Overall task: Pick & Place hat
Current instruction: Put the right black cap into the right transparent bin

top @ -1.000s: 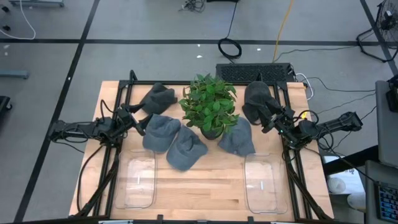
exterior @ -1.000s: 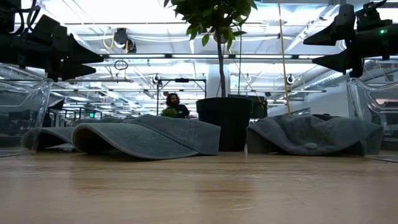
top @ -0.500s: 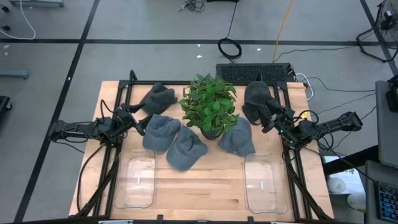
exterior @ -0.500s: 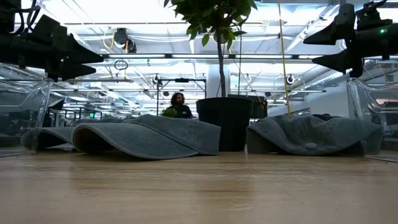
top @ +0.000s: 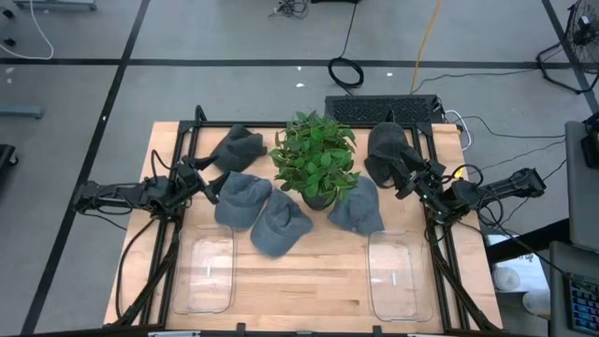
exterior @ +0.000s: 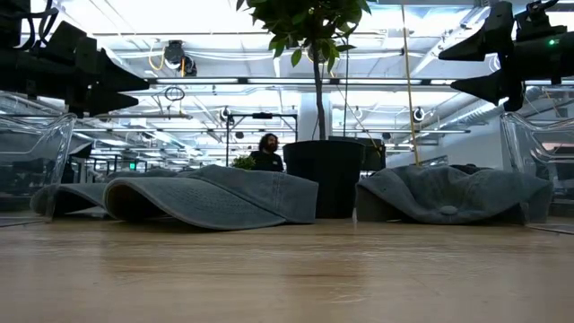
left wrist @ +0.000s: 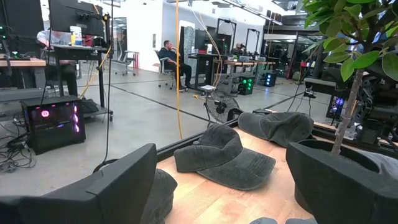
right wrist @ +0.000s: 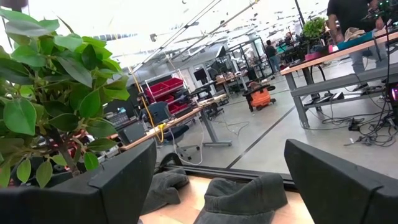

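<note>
While both arms hang above the bench (top: pixel 309 290), the potted plant (top: pixel 314 161) at the bench centre serves as the reference point for everything else. Five grey hats lie around it. One hat (top: pixel 237 146) rests to the plant's left toward the far edge; a second hat (top: pixel 241 198) lies just left of the pot; a third hat (top: pixel 279 223) lies on the near-left side of the pot, overlapping the second. A fourth hat (top: pixel 359 208) sits against the pot on its near-right side, and a fifth hat (top: pixel 385 150) lies to the plant's right toward the far edge.

The left gripper (top: pixel 208 187) is positioned left of the plant, just beside the second hat and raised off the bench. Its jaws stand wide apart and hold nothing; the left wrist view shows clear space between the two fingers (left wrist: pixel 118 186). The right gripper (top: pixel 404 180) is positioned right of the plant, between the fourth and fifth hats, also raised. Its jaws are likewise spread wide and empty.

Two clear trays sit on the near side of the plant: one tray (top: pixel 204 273) to the left, one tray (top: pixel 399 276) to the right. A person (exterior: pixel 266 154) is visible in the room beyond the pot.
</note>
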Controlling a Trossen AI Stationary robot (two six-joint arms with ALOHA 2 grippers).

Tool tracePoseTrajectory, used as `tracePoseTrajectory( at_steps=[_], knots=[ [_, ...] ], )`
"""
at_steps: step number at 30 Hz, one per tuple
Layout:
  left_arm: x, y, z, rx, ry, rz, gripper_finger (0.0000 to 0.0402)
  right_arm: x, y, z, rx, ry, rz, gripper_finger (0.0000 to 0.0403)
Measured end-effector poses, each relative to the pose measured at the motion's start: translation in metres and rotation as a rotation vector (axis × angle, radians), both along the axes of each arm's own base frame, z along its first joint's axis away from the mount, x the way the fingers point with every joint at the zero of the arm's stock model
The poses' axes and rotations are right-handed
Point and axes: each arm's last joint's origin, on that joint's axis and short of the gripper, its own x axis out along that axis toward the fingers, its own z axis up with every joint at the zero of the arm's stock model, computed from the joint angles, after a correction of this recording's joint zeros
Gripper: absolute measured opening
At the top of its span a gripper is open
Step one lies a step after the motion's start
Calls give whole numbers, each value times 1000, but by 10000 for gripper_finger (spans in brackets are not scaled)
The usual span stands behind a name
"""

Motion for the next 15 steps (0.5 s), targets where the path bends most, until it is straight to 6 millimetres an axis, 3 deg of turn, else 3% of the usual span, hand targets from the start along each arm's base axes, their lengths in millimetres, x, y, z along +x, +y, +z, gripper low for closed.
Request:
tracePoseTrajectory(
  at_steps=[15],
  knots=[
    [0,0,0,0,0,0,365,0,0,-1,-6,24,-29,345]
  ],
)
